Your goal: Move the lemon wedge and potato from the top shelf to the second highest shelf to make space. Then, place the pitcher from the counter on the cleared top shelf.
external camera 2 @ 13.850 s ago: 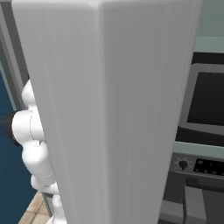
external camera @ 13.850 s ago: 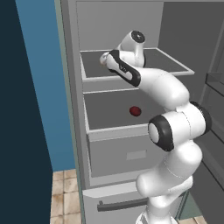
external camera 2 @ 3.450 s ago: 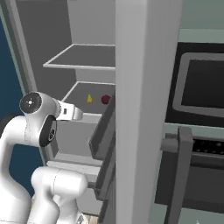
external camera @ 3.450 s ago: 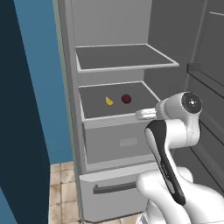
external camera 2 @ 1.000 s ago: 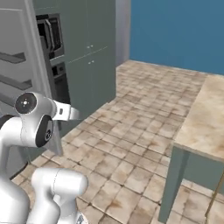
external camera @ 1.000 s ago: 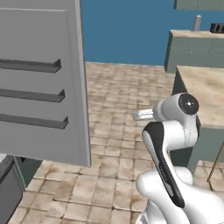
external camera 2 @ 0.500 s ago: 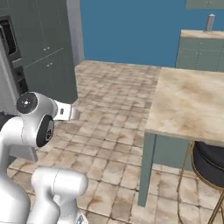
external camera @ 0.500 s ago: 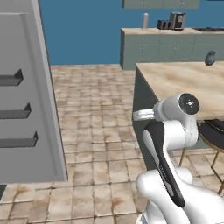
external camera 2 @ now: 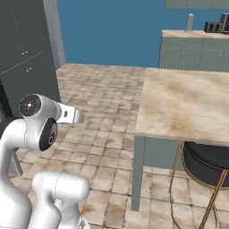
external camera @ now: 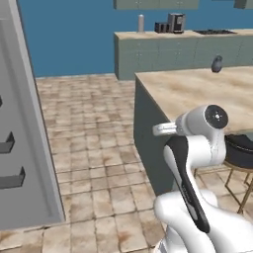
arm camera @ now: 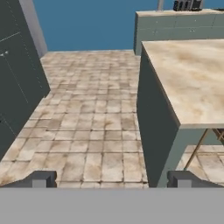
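Now the gripper (arm camera: pixel 112 178) has its jaws wide apart and holds nothing. Ahead of the jaws, to their right, stands the counter (arm camera: pixel 192 83) over the tiled floor (arm camera: pixel 87 127). Far beyond, the pitcher (external camera: pixel 216 63) stands upright on the counter's top.

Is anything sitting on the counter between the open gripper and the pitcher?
Nothing visible does. The pitcher stands alone near the far edge of the counter, and the beige top on the near side of it is bare. The gripper is open, off the counter's near end.
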Motion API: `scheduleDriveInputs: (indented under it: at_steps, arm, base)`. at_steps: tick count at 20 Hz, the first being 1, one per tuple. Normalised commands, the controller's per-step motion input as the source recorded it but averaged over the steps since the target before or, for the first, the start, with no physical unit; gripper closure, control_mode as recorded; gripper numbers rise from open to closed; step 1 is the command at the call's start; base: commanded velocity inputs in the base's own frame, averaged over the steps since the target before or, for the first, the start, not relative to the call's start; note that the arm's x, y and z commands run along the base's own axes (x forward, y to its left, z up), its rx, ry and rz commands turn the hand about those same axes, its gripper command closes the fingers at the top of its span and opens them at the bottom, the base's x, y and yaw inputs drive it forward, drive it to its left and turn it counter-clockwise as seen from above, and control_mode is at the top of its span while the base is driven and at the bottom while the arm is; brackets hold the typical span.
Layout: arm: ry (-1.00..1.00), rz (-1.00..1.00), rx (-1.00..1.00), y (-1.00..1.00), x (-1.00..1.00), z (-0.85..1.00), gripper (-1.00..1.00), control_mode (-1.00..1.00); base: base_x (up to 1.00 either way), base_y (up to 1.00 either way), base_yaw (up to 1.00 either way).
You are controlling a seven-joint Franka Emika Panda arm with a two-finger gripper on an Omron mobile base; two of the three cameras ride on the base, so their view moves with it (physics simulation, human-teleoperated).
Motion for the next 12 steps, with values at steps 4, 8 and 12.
scheduleDriveInputs:
  at_steps: [4, 8, 12]
  arm:
    - [0.0, 0.0, 0.0, 0.0, 0.0, 0.0, -1.0, 1.0]
    - [0.0, 0.0, 0.0, 0.0, 0.0, 0.0, -1.0, 1.0]
    - [0.0, 0.0, 0.0, 0.0, 0.0, 0.0, -1.0, 1.0]
  base:
    - [0.62, 0.05, 0.0]
    - [0.83, 0.21, 0.01]
    - [0.74, 0.61, 0.08]
